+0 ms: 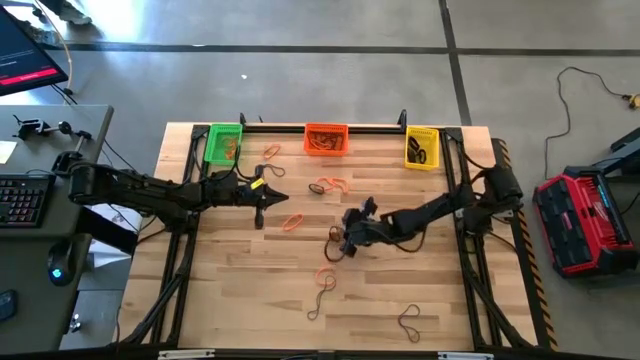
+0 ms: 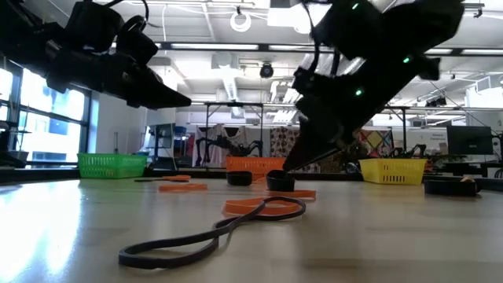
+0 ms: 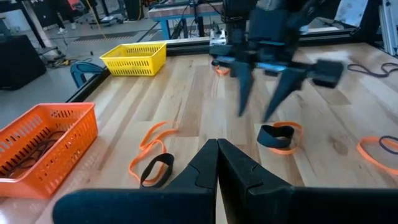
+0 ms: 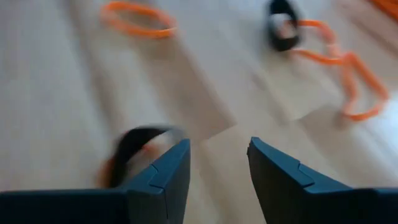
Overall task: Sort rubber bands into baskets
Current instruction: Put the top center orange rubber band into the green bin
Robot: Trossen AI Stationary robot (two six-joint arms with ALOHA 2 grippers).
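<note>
Three baskets stand along the table's far edge: green (image 1: 224, 143), orange (image 1: 326, 139) and yellow (image 1: 421, 147), each with bands inside. Loose rubber bands lie flat across the tabletop, orange ones (image 1: 295, 222) (image 1: 330, 186) and dark ones (image 1: 320, 300) (image 1: 408, 320). My right gripper (image 1: 340, 243) (image 4: 219, 146) is open near the table's middle, slanting down, its fingertips just above the wood. A black band (image 4: 134, 146) (image 3: 275, 134) lying on an orange one sits just beside one fingertip, not between the fingers. My left gripper (image 1: 262, 203) (image 3: 217, 162) hovers shut and empty left of centre.
A dark band (image 2: 212, 236) and an orange band (image 2: 259, 206) lie toward the near edge. More orange bands (image 1: 272, 152) lie in front of the baskets. A black rail (image 1: 330, 127) runs behind the baskets. Bare wood stretches across the near left of the table.
</note>
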